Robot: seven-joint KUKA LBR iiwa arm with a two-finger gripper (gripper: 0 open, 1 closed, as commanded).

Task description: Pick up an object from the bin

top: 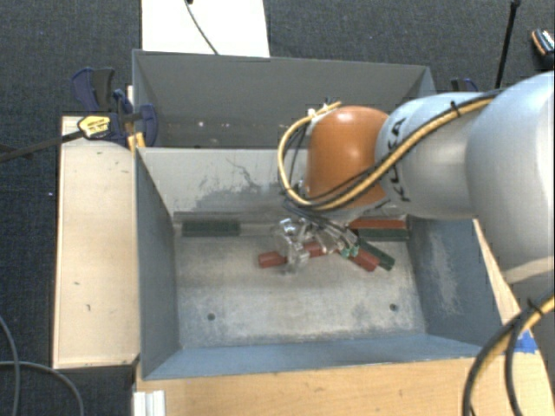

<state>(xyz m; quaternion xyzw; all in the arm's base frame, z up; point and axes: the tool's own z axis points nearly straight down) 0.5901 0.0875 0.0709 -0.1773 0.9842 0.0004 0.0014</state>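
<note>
Dark carpet (52,24) lies all round. The grey metal bin (160,267) sits on pale wooden boards, its floor mostly bare.

Gripper (297,251): low in the bin, near the middle of the floor, below the arm's orange cover (342,154). I cannot tell whether it is apart or together, as its tip is cluttered with metal parts.

Nearest thing: a small red block (270,259), lying flat on the floor at the gripper's tip, on the view's left of it. Touching or just beside it, I cannot tell which.

On the other side of the gripper, near it, is a red and green piece (371,258), lying aslant.

Further out, along the foot of the back wall, are a dark green bar (209,228) on the view's left of the gripper and a red bar (380,224) on its right.

Handling, judged: the red block looks stiff, light and smooth-faced. Best taken across its short width at mid-length, as it may skid on the metal floor.

Room: open floor in front of the gripper and to the view's left, with the walls well apart from the block. A straight lift looks clear.
</note>
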